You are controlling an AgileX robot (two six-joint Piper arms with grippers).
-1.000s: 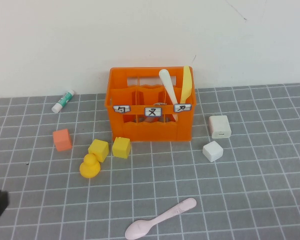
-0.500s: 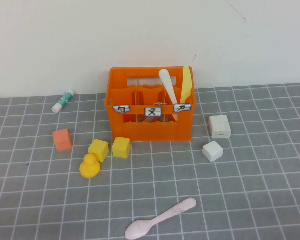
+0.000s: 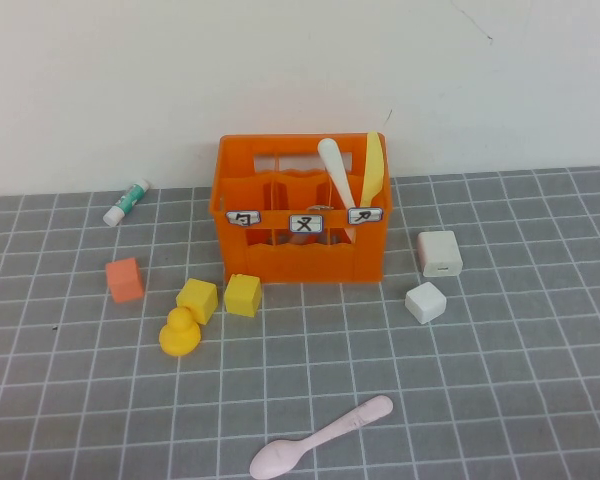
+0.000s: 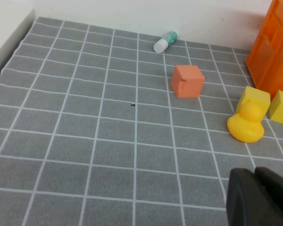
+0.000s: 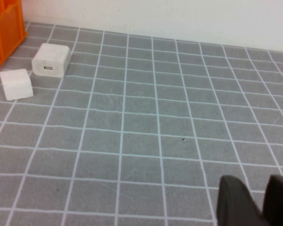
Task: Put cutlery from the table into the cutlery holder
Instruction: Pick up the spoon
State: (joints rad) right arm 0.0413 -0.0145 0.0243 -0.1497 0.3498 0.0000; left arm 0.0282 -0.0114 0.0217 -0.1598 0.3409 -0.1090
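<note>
The orange cutlery holder (image 3: 300, 235) stands at the back of the table (image 3: 480, 380), near the wall. A cream-white knife (image 3: 335, 168) and a yellow knife (image 3: 373, 165) stick up out of its right compartment. A pale pink spoon (image 3: 322, 437) lies flat on the table near the front edge, bowl to the left. Neither arm shows in the high view. In the left wrist view my left gripper (image 4: 253, 173) hangs shut and empty over bare tiles in front of the duck. My right gripper (image 5: 255, 188) hovers over bare tiles right of the white blocks, open a little with nothing between its fingers.
Two yellow blocks (image 3: 220, 297) and a yellow duck (image 3: 180, 333) sit in front of the holder's left corner. An orange cube (image 3: 125, 279) and a small tube (image 3: 127, 202) lie farther left. Two white blocks (image 3: 435, 270) sit right of the holder.
A second ago the dark left arm showed at the lower left edge of the high view; it has drawn back out of that view. Nothing on the table has moved.
</note>
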